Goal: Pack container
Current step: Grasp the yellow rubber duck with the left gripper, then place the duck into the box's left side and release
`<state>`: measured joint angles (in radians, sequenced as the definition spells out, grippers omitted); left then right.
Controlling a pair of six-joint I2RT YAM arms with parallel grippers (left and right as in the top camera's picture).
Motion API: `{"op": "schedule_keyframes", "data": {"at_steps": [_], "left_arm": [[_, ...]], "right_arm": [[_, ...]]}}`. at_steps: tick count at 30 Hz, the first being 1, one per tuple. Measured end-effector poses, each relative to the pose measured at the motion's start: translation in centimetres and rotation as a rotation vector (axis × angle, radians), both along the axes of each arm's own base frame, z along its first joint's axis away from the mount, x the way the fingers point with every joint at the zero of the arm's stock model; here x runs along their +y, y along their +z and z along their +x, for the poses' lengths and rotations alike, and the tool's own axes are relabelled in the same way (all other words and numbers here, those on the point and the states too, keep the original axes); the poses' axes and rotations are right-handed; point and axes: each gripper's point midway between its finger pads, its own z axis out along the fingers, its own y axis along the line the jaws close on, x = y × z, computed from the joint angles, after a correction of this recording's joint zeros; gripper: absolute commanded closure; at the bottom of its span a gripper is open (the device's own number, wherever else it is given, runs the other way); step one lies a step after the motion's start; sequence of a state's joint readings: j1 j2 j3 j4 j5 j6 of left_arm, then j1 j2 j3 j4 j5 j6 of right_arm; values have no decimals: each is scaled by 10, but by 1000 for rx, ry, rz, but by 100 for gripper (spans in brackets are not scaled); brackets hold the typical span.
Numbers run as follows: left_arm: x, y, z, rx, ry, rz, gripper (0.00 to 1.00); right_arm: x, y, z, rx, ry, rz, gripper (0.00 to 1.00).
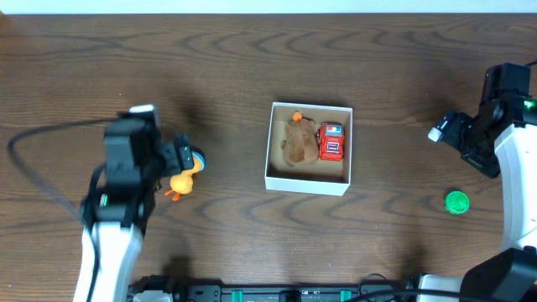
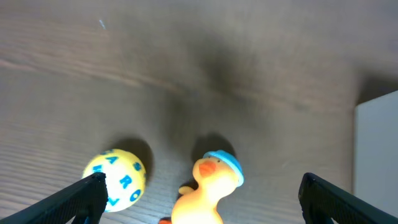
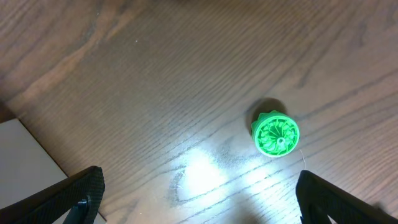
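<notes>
The container sits at the centre of the table. It holds a brown plush toy, with a red toy car at that toy's 3 o'clock. At the container's 9 o'clock, the left gripper hangs with its jaws spread wide over a yellow duck and a lettered yellow ball. Toward 3 o'clock, the right gripper is equally wide apart and holds nothing. A green round toy lies on the wood at the container's 4 o'clock.

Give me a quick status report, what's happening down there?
Left gripper open near duck; right gripper open, green toy ahead. Container holds red truck, brown toy. Yellow ball close beside duck.
</notes>
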<state>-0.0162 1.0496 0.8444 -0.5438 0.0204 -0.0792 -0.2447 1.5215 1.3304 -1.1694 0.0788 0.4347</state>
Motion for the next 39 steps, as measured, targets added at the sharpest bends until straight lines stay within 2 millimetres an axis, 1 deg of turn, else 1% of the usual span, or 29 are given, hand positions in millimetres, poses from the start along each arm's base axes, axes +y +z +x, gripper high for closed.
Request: {"op": "schedule_keyframes", "data": {"at_steps": [1,4,7,9,12,13,15,16,17,18,19,20,21,22,23,25,27,30,31,33,35,37,38,39], "left_arm": [[-1,-12,5,53,-4,-1,2],[-2,-43,12,171,-7,-1,2],[-3,-82,9,309,-14,1,2],[-8,-110,5,404,-29,4,2],[-17,-129,2,464,-58,11,1],[-20,-135,1,482,-69,12,9],[-27,-145,-2,517,-94,17,20],[-28,-148,-4,530,-98,15,31],[-29,-151,-6,544,-106,18,40],[-29,-154,-7,555,-102,16,46],[-29,-156,-9,565,-104,19,55],[-29,-157,-10,571,-108,21,62],[-29,-158,-10,575,-108,22,70],[-29,-158,-10,576,-108,22,81],[-29,-158,-10,575,-108,21,89],[-29,-158,-10,575,-105,20,94],[-29,-157,-10,574,-110,22,94],[-29,-151,-8,573,-112,23,94],[-30,-145,-6,571,-113,23,94],[-34,-126,3,537,-125,25,94],[-47,-92,21,452,-157,29,94],[-68,-44,43,314,-209,30,94],[-80,-20,51,246,-237,29,94],[-103,22,59,127,-295,19,94]], "right_arm": [[0,0,1,-4,3,-2,1],[0,0,2,-7,11,-4,1],[-1,0,2,-8,15,-5,1],[-1,0,3,-8,19,-6,1],[-1,1,3,-9,19,-6,1],[-1,1,3,-9,19,-6,1],[-1,1,3,-9,22,-7,1],[-1,1,3,-10,23,-7,1],[-1,1,3,-9,25,-7,1],[-1,1,3,-9,25,-8,1],[-1,1,3,-9,25,-8,1],[-1,1,3,-9,26,-8,1],[-1,1,3,-9,26,-8,1],[-1,1,3,-9,26,-8,1],[-1,1,3,-9,26,-8,1],[-1,1,3,-9,26,-8,1],[-1,1,3,-9,26,-8,1],[-1,1,3,-9,26,-8,1],[-1,1,3,-10,26,-8,1],[-1,1,3,-10,26,-8,1],[-1,1,3,-10,26,-8,1],[-1,1,3,-10,26,-8,1],[-1,1,3,-10,27,-8,1],[-1,1,3,-10,26,-8,1]]}}
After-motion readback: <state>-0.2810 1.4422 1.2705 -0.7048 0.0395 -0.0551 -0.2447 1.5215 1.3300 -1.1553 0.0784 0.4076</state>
